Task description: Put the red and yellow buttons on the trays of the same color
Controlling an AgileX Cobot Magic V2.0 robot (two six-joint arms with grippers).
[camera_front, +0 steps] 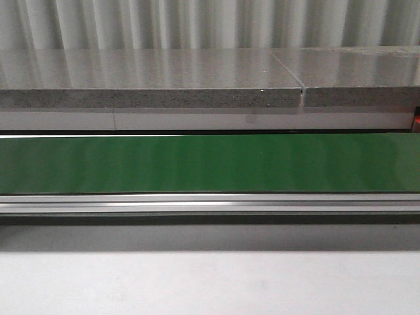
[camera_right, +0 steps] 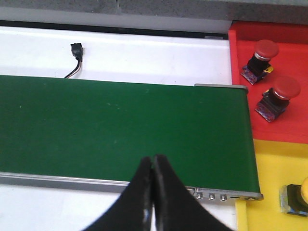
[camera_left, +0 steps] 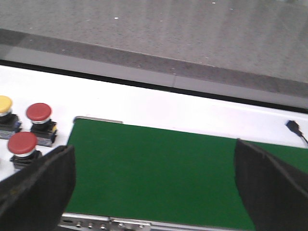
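Observation:
In the left wrist view, two red buttons and a yellow button stand on the white surface beside the end of the green belt. My left gripper hangs open over the belt with nothing between its fingers. In the right wrist view, two red buttons sit on the red tray, and a yellow button sits on the yellow tray. My right gripper is shut and empty above the belt's near rail. No gripper shows in the front view.
The green conveyor belt runs across the front view with an aluminium rail in front and a grey stone ledge behind. A small black connector on a wire lies on the white surface beyond the belt.

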